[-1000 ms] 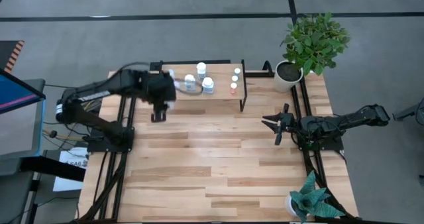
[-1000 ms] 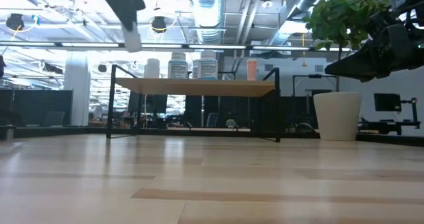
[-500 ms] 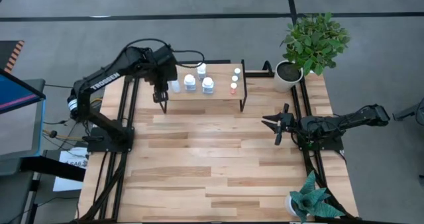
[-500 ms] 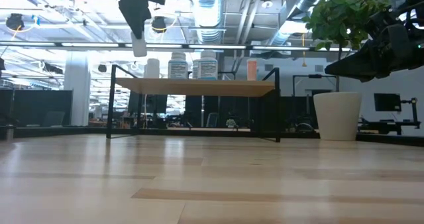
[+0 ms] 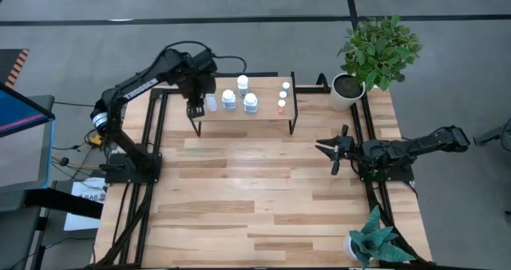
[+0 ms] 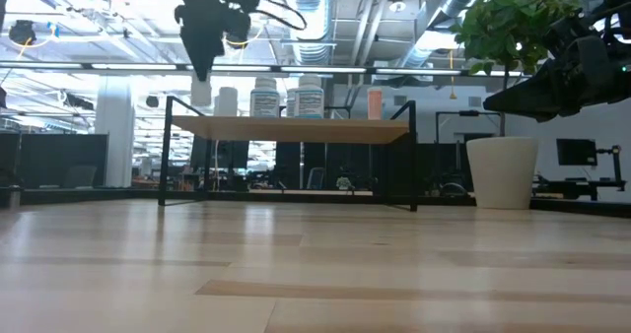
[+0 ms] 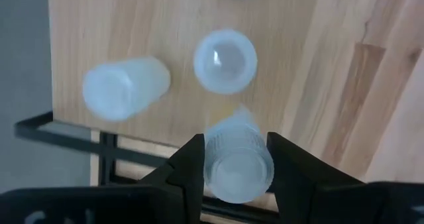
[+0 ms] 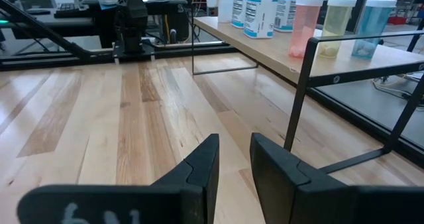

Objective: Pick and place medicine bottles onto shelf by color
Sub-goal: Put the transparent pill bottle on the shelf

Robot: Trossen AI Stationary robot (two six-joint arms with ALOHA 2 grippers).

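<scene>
Pale bottle (image 7: 237,164) clamped in left gripper (image 7: 233,159) above shelf (image 5: 267,110) edge; right gripper (image 5: 332,152) spread, idle.

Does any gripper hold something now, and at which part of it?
The left gripper holds a small translucent bottle, fingers on its sides. The right gripper holds nothing.

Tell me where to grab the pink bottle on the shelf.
Probably its cap end, from above: the pink bottle stands upright at the shelf's front edge with another bottle close behind, so squeeze along that edge.
</scene>
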